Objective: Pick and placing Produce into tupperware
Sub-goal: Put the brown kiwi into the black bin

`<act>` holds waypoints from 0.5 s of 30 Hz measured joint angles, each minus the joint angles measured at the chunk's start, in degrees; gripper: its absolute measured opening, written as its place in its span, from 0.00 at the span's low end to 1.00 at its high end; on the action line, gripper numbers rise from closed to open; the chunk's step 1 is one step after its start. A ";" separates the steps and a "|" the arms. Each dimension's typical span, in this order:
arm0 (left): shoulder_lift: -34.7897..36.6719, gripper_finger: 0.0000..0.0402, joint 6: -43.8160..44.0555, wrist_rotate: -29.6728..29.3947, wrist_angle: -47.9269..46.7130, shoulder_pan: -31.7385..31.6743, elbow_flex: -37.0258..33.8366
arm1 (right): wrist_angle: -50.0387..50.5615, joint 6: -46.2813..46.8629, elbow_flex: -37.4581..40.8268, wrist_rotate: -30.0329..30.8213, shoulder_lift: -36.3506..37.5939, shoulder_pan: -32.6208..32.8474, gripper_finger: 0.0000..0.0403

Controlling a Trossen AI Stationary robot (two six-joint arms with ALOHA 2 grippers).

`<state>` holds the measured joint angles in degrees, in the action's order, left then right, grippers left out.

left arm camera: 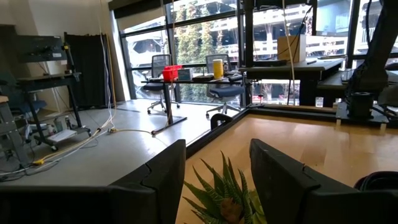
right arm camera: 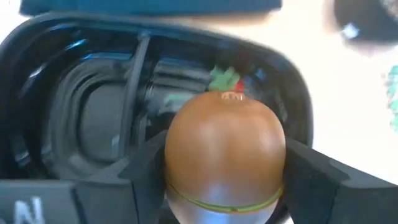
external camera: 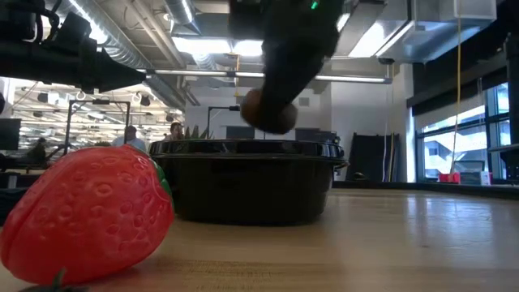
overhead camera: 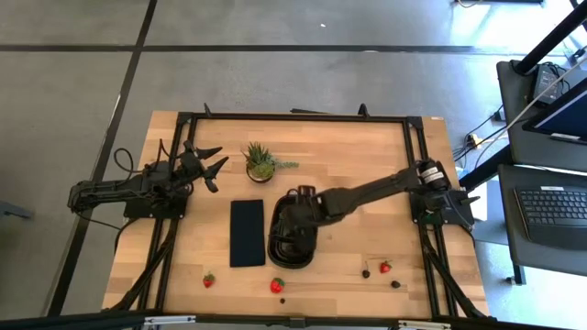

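The black tupperware (overhead camera: 292, 240) rests on the table's middle; it also shows in the low view (external camera: 247, 182) and the right wrist view (right arm camera: 93, 118). My right gripper (overhead camera: 292, 218) hangs over it, shut on the brown kiwi-like fruit (right arm camera: 224, 152), which also shows in the low view (external camera: 269, 112) above the rim. Strawberries lie on the table near the near edge (overhead camera: 277, 285), (overhead camera: 209, 280), (overhead camera: 385, 267), with tiny dark berries (overhead camera: 395, 284) beside them. My left gripper (overhead camera: 213, 165) is open and empty at the far left, near the potted plant (overhead camera: 260, 161). My right gripper pinches the kiwi-like fruit's two opposite sides (right arm camera: 177, 168) between its two fingers (right arm camera: 140, 165). The fingers come from above, pointing down. The fruit hangs clear above the tupperware's open inside, not touching its rim.
A flat dark rectangular panel (overhead camera: 247, 232) lies left of the tupperware. The spiky green plant also shows in the left wrist view (left arm camera: 224, 196). A large strawberry (external camera: 89, 215) lies close to the low camera. Black frame rails (overhead camera: 293, 117) run along the table's edges.
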<state>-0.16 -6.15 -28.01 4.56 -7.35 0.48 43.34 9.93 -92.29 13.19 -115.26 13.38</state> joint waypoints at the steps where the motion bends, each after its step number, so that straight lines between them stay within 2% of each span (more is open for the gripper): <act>1: 0.02 0.43 0.00 0.01 0.00 -0.02 0.00 | -1.70 -0.89 0.70 -0.17 -0.03 -0.67 0.63; 8: 0.02 0.43 0.00 0.01 -0.05 -0.01 -0.01 | -8.68 -2.64 6.14 -2.73 -0.07 -3.47 0.63; 15: 0.01 0.43 -0.02 0.01 -0.05 -0.01 -0.01 | -10.62 -2.60 7.41 -2.78 -0.07 -3.38 0.63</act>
<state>-0.15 -6.17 -28.00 4.51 -7.37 0.47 32.73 7.33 -84.88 10.41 -115.33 10.00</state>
